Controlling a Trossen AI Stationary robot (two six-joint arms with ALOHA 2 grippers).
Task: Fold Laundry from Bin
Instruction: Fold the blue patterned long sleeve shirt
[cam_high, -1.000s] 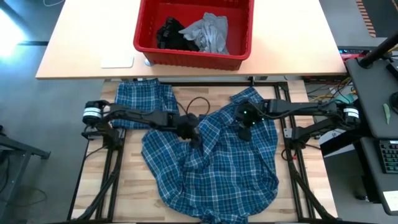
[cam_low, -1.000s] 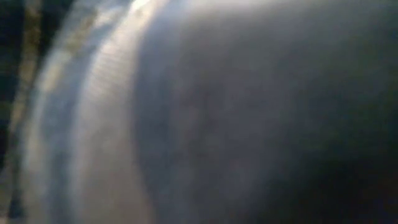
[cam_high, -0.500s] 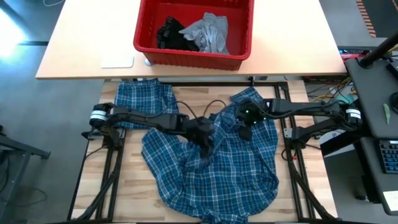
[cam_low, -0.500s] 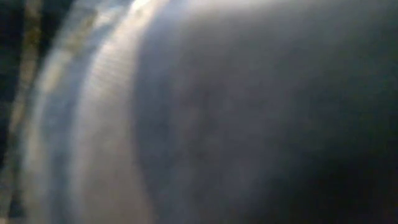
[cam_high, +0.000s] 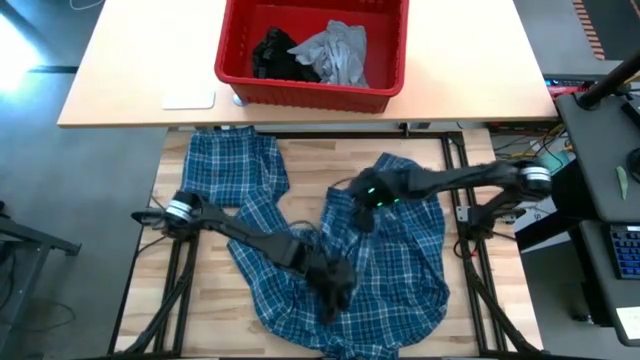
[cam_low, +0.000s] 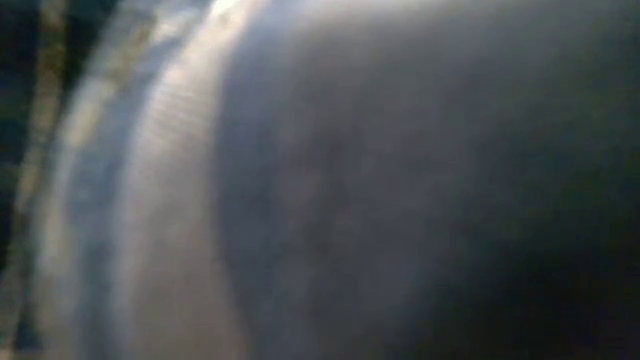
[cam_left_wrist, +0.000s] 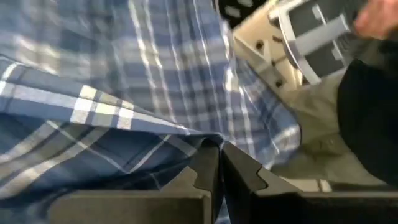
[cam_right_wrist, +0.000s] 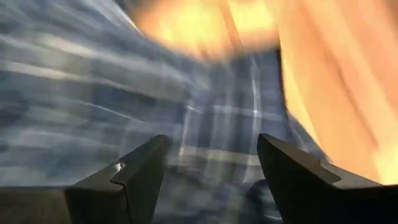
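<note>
The blue-and-white plaid shirt (cam_high: 350, 250) lies crumpled on the wooden table, one sleeve (cam_high: 232, 165) spread toward the far left. My left gripper (cam_high: 335, 295) is over the shirt's near middle, shut on its cloth. My right gripper (cam_high: 365, 205) hovers open over the shirt's far part (cam_right_wrist: 205, 124), with nothing between its fingers. The red bin (cam_high: 232, 70) stands on the tan table beyond, with a grey T-shirt (cam_high: 340, 50) and a black garment (cam_high: 280, 55) lying inside. The low view shows only blur. My left gripper pinches a folded edge of the plaid shirt (cam_left_wrist: 202, 142) between its two shut fingers. The fingers slant down at it from the table's left. The cloth runs away from the fingers in a raised fold, while the rest of the shirt lies on the table.
A white flat object (cam_high: 188, 98) lies on the tan table left of the bin. Black frame rails (cam_high: 455, 215) run along the wooden table's sides. Bare wood (cam_high: 310, 165) shows between the sleeve and the shirt's far part. A desk with equipment (cam_high: 610, 200) stands at the right.
My left gripper has shut on the shirt and swung toward the table's near edge and right. It has drawn that part of the cloth along, and wood now shows at the far middle. My right gripper has shifted toward the table's left, still open.
</note>
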